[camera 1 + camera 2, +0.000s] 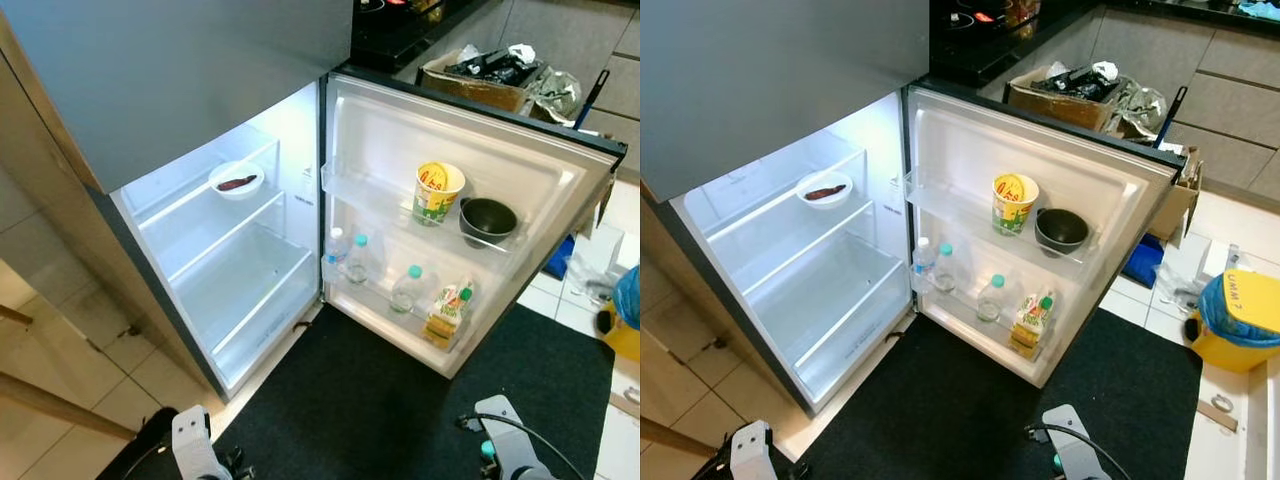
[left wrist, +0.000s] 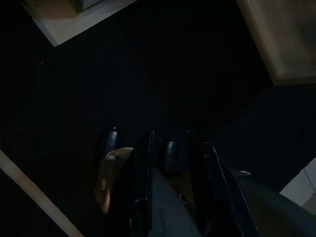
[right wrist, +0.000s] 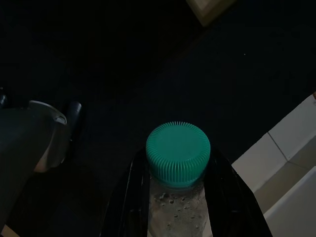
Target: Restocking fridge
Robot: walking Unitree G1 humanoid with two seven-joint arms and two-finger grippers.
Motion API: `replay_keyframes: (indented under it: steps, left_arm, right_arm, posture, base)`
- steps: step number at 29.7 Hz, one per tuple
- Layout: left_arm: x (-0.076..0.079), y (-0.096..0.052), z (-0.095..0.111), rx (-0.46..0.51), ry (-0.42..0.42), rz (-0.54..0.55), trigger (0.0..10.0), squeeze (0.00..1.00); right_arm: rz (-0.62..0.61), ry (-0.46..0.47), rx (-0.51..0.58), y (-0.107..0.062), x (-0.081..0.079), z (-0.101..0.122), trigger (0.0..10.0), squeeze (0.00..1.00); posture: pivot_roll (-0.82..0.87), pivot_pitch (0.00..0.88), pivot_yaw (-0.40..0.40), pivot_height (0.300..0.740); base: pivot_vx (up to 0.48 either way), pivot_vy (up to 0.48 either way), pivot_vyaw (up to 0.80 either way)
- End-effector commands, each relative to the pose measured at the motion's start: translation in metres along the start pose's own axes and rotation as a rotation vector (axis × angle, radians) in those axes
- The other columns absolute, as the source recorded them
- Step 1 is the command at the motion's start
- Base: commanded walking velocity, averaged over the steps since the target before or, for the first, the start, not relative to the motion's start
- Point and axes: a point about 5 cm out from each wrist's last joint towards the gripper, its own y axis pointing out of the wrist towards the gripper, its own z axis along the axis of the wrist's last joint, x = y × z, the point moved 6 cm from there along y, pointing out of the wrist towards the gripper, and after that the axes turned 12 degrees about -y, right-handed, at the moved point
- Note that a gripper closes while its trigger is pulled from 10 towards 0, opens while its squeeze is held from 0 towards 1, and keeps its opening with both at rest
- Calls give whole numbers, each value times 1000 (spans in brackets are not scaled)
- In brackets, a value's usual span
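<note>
The fridge (image 1: 230,290) stands open with its door (image 1: 560,190) swung to the right. A white bowl (image 1: 237,180) with dark food sits on its upper shelf; the lower shelves are bare. The door's upper rack holds a yellow cup (image 1: 437,192) and a dark bowl (image 1: 487,220). On the lower rack stand clear bottles (image 1: 407,288) and a juice carton (image 1: 449,312). My right gripper (image 3: 178,158) hangs low over the black mat, shut on a clear bottle with a green cap (image 3: 177,150). Down at my left side, my left gripper (image 2: 170,136) is open and holds nothing.
A black mat (image 1: 380,400) covers the floor before the fridge. Behind the door stands a cardboard box (image 1: 480,75) of clutter. A yellow bin with a blue bag (image 1: 1240,320) and loose items lie on the tiles to the right. Pale floor tiles (image 1: 110,350) lie on the left.
</note>
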Motion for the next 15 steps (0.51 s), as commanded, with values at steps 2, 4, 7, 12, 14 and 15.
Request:
replay_keyframes:
  steps: [2,4,7,12,14,15]
  left_arm:
    - [-4,-1,4,-12,29,2,10000,0]
    - [-4,-1,7,-3,16,4,10000,0]
    - [-3,0,8,12,-10,2,10000,0]
    - [-8,-3,-3,-13,5,22,10000,0]
    - [-11,-4,-9,-29,13,31,10000,0]
    - [-12,-5,-15,-45,19,33,10000,0]
  right_arm:
    - [-11,11,-8,0,2,-2,10000,0]
    - [-10,6,-12,-1,1,-4,10000,0]
    - [-16,16,-22,-1,1,-7,10000,0]
    - [-26,15,-32,-3,6,-13,10000,0]
    - [-35,14,-39,-4,9,-16,10000,0]
    - [-45,20,-46,-5,14,-20,10000,0]
  posture:
    - [-82,106,-29,740]
    - [-70,83,-27,740]
    - [-70,96,-24,740]
    - [-66,91,-34,740]
    - [-71,88,-36,740]
    - [-75,89,-43,740]
  base:
    - [240,-412,0]
    - [120,-206,0]
    - [0,0,0]
    - [0,0,0]
    - [0,0,0]
    - [0,0,0]
